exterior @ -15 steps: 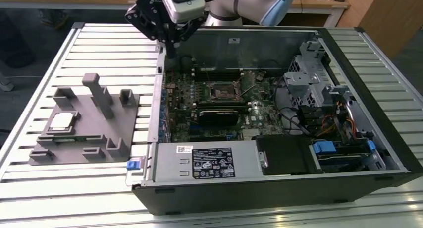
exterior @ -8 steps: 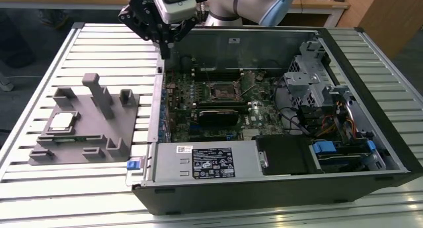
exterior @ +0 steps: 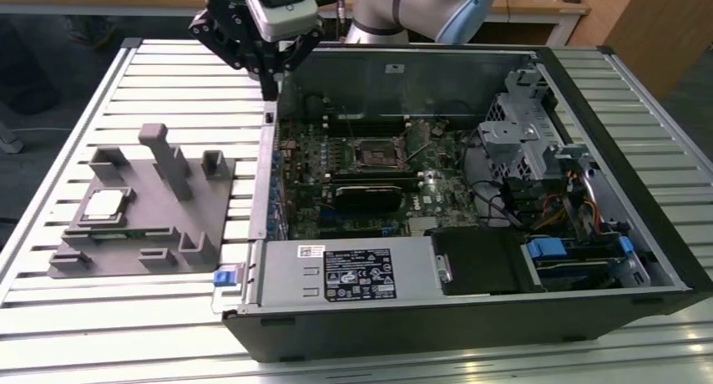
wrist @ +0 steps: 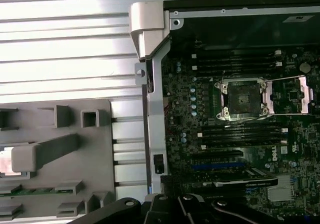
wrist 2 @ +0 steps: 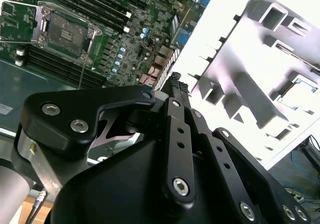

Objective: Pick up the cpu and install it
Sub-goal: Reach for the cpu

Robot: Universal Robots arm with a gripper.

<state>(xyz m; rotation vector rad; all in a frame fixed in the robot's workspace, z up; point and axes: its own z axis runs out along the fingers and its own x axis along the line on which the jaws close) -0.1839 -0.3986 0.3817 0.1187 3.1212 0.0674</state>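
A slatted aluminium worktop (exterior: 167, 75) carries an open computer case (exterior: 468, 317) lying on its side, filling the exterior view from its centre towards three o'clock. Inside the case, a green motherboard (exterior: 323, 150) faces up. Its CPU socket (exterior: 376, 153) sits near the middle of the board, with the metal cover swung open. A labelled power supply (exterior: 346, 271) lies at six o'clock of the socket, and a metal drive cage (exterior: 523, 133) at three o'clock.

At nine o'clock of the case, a grey fixture plate (exterior: 145, 234) with upright blocks lies flat on the worktop. The cpu (exterior: 103, 203), a pale square chip, rests in a recess of this plate, towards the plate's nine o'clock edge.

The black gripper (exterior: 270, 92) hangs from a silver arm (exterior: 423, 12) at eleven o'clock in the exterior view, above the case wall that faces the fixture plate. Its fingers (wrist 2: 175, 114) are pressed together with nothing between them. The cpu lies well apart from the gripper, towards seven o'clock of it.
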